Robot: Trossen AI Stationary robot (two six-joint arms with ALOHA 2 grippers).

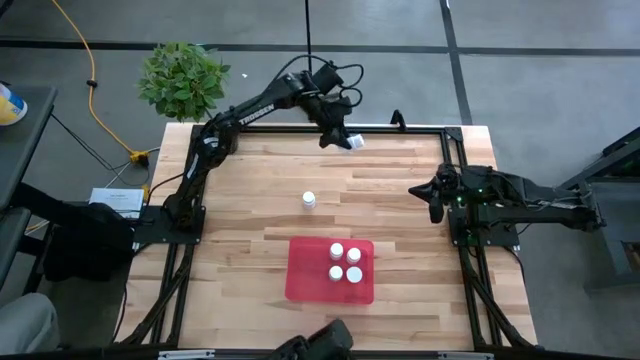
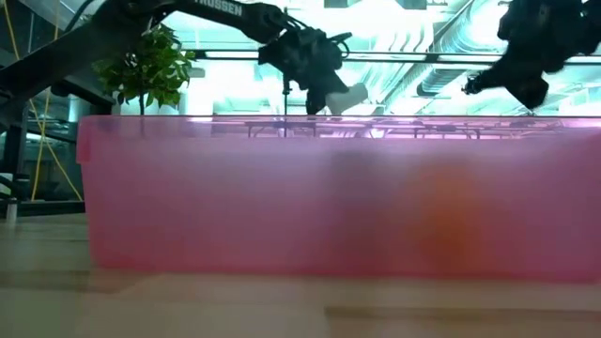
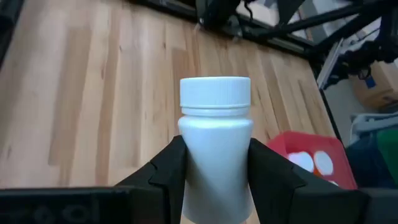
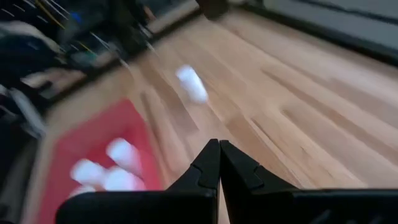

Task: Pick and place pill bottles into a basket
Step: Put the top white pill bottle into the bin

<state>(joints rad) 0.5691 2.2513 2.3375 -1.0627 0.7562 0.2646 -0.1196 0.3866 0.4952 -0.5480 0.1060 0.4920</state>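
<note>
Table: pale wooden planks (image 1: 250,210) inside a black frame, grey floor around it, potted plant (image 1: 183,78) off the 11 o'clock corner.
Left gripper (image 1: 340,138): raised near the 12 o'clock edge, fingers (image 3: 166,168) clamped on a white pill bottle (image 3: 215,146); the bottle's base is cut off in the wrist view.
Right gripper (image 1: 436,198): at the 3 o'clock edge, fingertips pressed together, empty.
Red tray (image 1: 302,275): toward 6 o'clock, with four bottles (image 1: 345,262) inside; in the low view its wall hides them.
Loose bottle (image 1: 308,200): near the table's centre, well apart from the tray; it shows blurred in the right wrist view.
</note>
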